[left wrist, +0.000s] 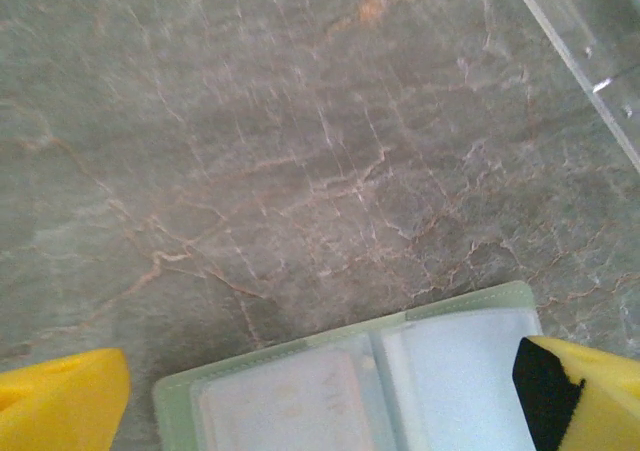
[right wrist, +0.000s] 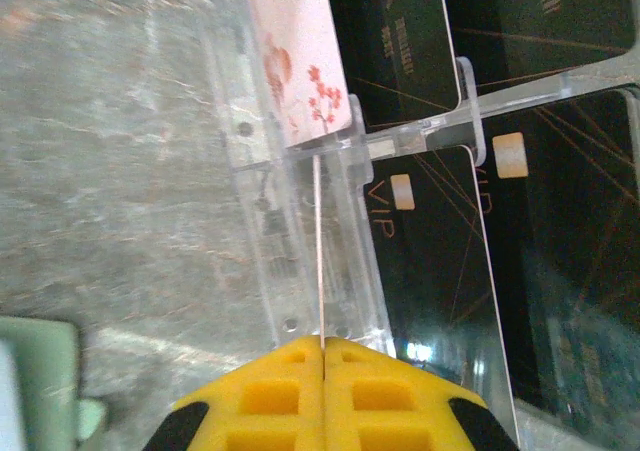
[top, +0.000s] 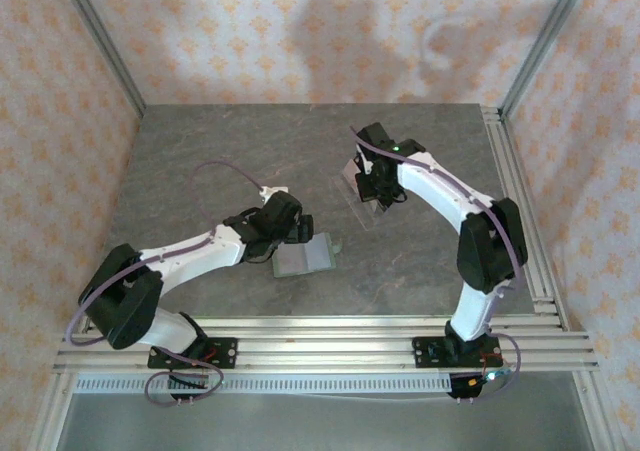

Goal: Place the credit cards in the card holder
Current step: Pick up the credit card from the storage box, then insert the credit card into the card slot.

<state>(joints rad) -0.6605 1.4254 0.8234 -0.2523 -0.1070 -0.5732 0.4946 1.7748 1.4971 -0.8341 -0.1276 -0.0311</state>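
The left arm (top: 190, 251) is stretched low toward centre frame, the left gripper (left wrist: 318, 386) spread wide above the open card holder (top: 305, 257) lying there. The right arm (top: 450, 186) is folded upward to the clear stand (right wrist: 270, 221), the right gripper (right wrist: 322, 343) clenched on an edge-on credit card (right wrist: 318, 251).

Open card holder (left wrist: 350, 391) cut off by my left wrist view's bottom edge, clear stand (left wrist: 585, 56) clipped at its corner, credit card (right wrist: 319, 251) in the right gripper (right wrist: 323, 349) edge-on, face unseen.
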